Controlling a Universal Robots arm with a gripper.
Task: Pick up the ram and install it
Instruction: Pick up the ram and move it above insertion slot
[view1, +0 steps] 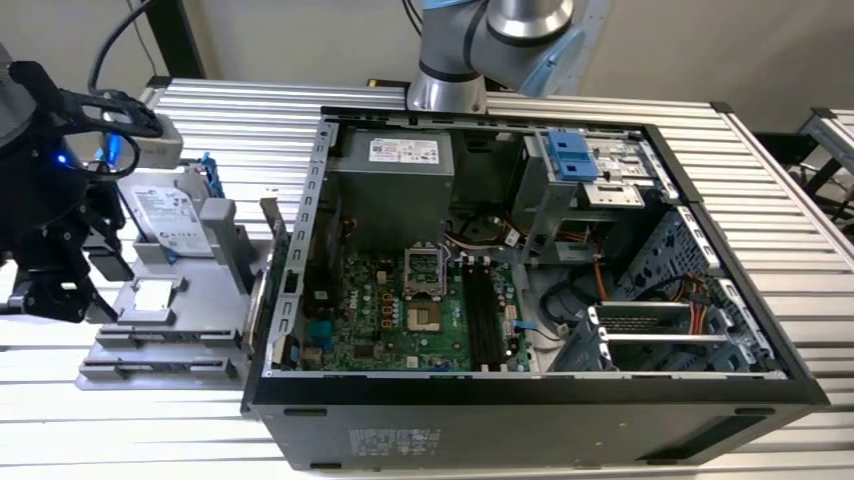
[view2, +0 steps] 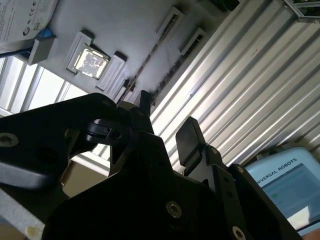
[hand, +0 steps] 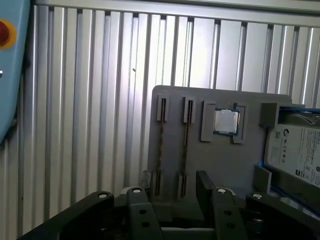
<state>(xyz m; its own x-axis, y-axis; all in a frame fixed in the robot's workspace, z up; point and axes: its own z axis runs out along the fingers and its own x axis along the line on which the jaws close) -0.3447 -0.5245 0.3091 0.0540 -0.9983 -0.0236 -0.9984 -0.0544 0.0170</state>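
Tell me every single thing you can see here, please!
computer case: one, black, open, middle of the table
motherboard: one, green, inside the case
motherboard slots: long, black, on the motherboard; number unclear
holder tray: one, grey, at the exterior view's left of the case
ram: two thin dark sticks, on edge in the tray's grooves
processor chip: one, silver, in a tray pocket
hard drive: one, silver with a blue frame, on the tray
table: one, silver, ribbed, under everything
teach pendant: one, light blue with a red button, by the table
arm: one, grey and silver, behind the case
gripper: one, black, open and empty, over the tray near the ram
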